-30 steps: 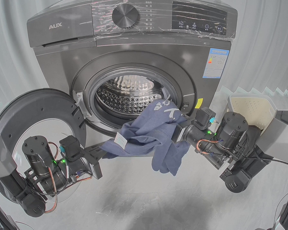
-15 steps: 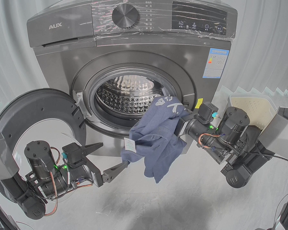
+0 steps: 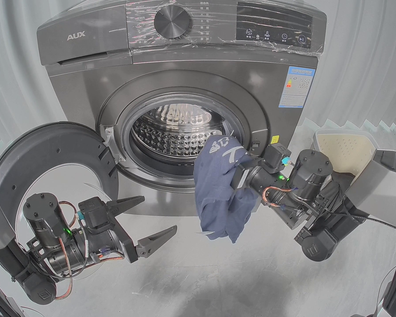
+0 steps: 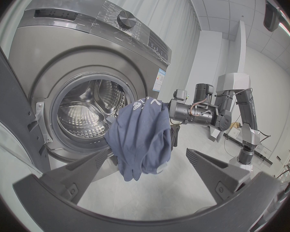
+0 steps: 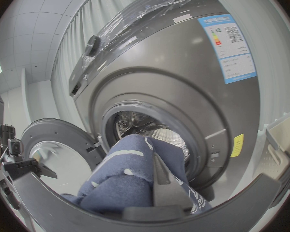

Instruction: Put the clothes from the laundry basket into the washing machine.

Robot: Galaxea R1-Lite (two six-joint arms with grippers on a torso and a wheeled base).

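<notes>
A dark blue garment (image 3: 218, 186) with white print hangs in front of the grey washing machine (image 3: 180, 80), just outside the lower right rim of its round opening (image 3: 176, 133). My right gripper (image 3: 233, 172) is shut on the garment's upper part; the cloth (image 5: 129, 174) drapes over its fingers (image 5: 166, 181). The garment (image 4: 140, 136) dangles free toward the floor. My left gripper (image 3: 143, 223) stands open and holds nothing, low at the left, apart from the cloth. Its fingers (image 4: 83, 168) point toward the hanging garment. The drum (image 4: 87, 110) looks bare inside.
The machine's door (image 3: 44, 164) is swung open to the left, close behind my left arm. A cream laundry basket (image 3: 347, 148) stands at the right beside the machine, behind my right arm. Grey floor (image 3: 198, 278) lies open in front.
My left gripper has let go of the garment's corner and drawn back to the lower left, open. The cloth has dropped to hang straight from my right gripper, which shifted slightly left.
</notes>
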